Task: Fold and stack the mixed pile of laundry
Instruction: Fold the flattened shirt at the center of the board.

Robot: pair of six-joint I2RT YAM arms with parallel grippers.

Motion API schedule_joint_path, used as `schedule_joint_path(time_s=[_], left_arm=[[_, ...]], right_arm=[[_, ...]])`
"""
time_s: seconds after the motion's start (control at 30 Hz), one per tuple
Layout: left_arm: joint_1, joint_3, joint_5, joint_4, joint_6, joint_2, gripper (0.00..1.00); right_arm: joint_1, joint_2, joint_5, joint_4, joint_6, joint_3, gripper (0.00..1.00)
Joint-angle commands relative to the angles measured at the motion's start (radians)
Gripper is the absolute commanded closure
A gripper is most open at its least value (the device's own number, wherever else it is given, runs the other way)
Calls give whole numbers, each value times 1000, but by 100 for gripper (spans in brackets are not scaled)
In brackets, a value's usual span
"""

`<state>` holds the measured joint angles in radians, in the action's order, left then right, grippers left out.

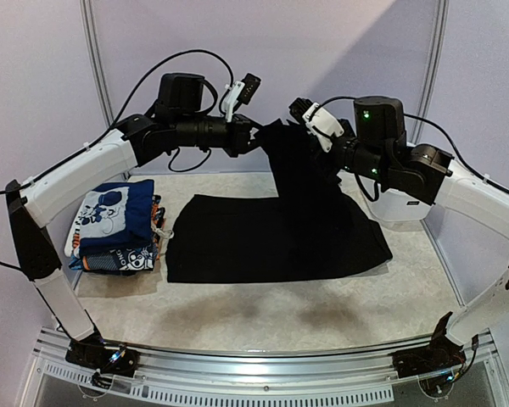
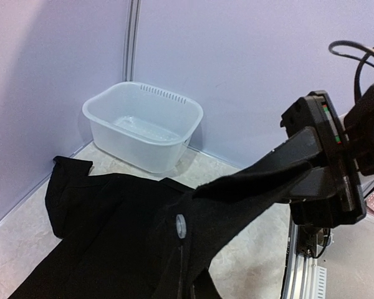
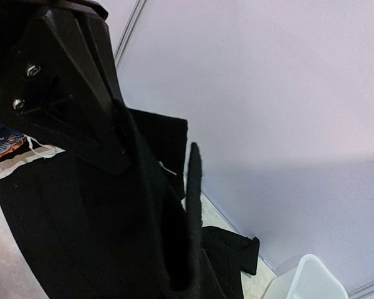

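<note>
Top view: we're seeing the left jaws and right jaws both clamping shut on the black garment, holding its far edge above the table, with the folded stack sitting left. Left wrist: it's draping down before the tub. Right wrist: black cloth's hanging down.

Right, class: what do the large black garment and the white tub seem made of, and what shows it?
The large black garment: soft matte cloth, probably; it drapes and folds. The white tub: glossy translucent plastic, likely; rigid moulded slotted rim.
</note>
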<state>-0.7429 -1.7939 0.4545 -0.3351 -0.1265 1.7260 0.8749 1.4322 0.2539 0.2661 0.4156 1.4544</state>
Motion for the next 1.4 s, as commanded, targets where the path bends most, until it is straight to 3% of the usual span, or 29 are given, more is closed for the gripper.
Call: schedule_joint_path(time_s=[0.0,0.27,0.4,0.57,0.63,0.73,1.07,1.37], left_arm=[[5,12,-40,-29,15,-25,98],[5,13,-106,-86,65,-27,96],[7,33,-144,-92,100,-29,86],[10,56,-288,-127,113,-40,43],[11,77,-331,-135,114,-59,32],[13,122,-378,-140,117,-95,24],[29,285,-439,-187,39,-225,24],[55,320,-447,-304,-65,-277,28]], right_arm=[[-1,37,39,-7,-7,43,100],[-80,169,-20,10,-26,136,100],[-127,261,-49,37,-36,209,100],[-195,360,-65,94,-75,313,100],[-212,402,-61,131,-90,366,100],[-217,461,-52,197,-102,449,100],[-171,471,-200,347,-252,432,100],[-86,538,-344,372,-464,419,100]])
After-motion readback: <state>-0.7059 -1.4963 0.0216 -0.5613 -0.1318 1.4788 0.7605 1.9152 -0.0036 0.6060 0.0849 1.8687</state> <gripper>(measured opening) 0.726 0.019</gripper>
